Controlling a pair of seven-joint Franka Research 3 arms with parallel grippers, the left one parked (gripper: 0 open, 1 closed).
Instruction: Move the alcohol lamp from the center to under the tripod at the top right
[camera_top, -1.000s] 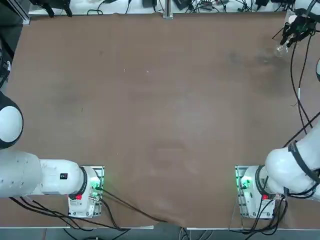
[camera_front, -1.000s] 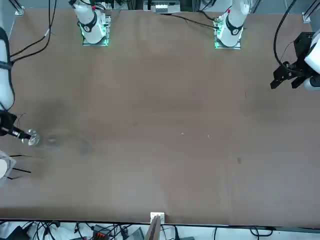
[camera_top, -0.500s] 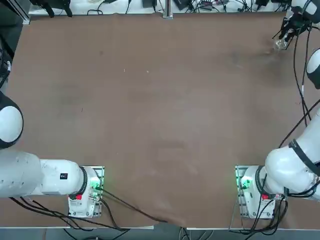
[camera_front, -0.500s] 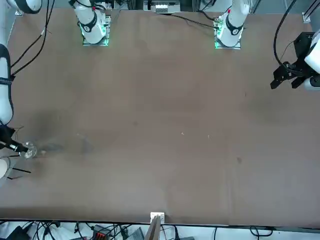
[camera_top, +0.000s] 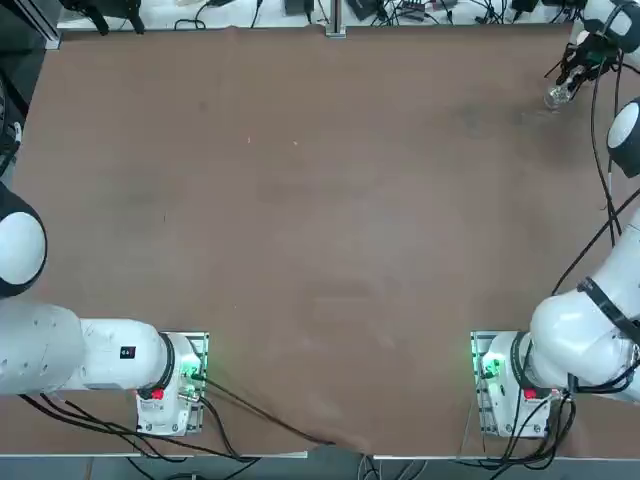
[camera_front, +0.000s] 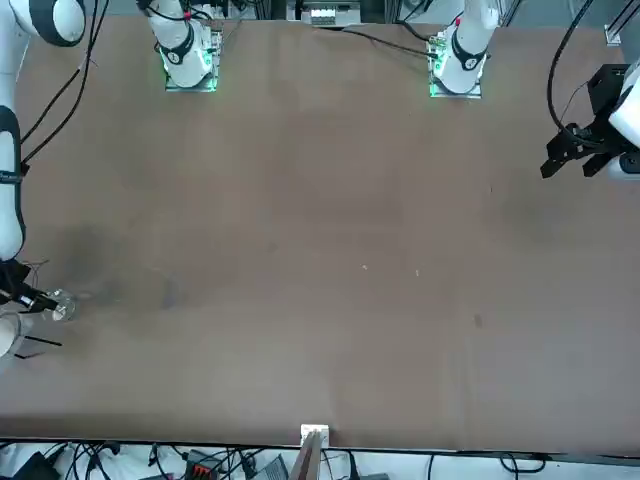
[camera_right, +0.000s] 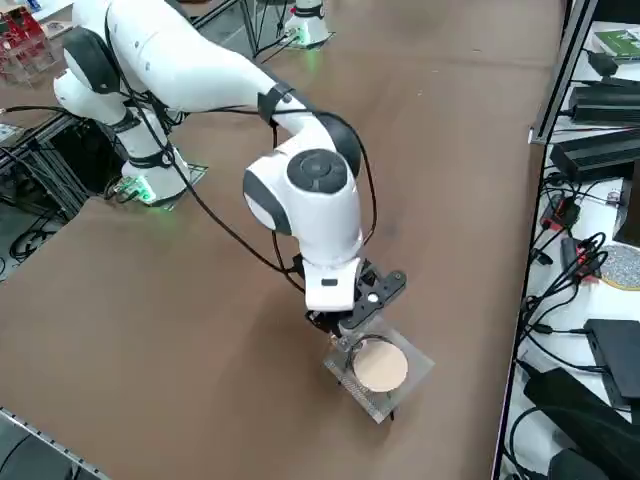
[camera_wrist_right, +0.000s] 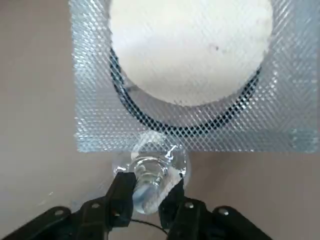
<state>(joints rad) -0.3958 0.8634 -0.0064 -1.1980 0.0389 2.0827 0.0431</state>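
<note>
My one right hand clamps one alcohol lamp between two fingers, beside one tripod, at the top view's upper right.

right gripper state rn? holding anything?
Right gripper: closed on the small clear glass alcohol lamp, beside the tripod with the round whitish top.

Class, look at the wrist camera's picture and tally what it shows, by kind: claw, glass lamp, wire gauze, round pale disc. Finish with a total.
Right claw: 1
Glass lamp: 1
Wire gauze: 1
Pale disc: 1
Total: 4
</note>
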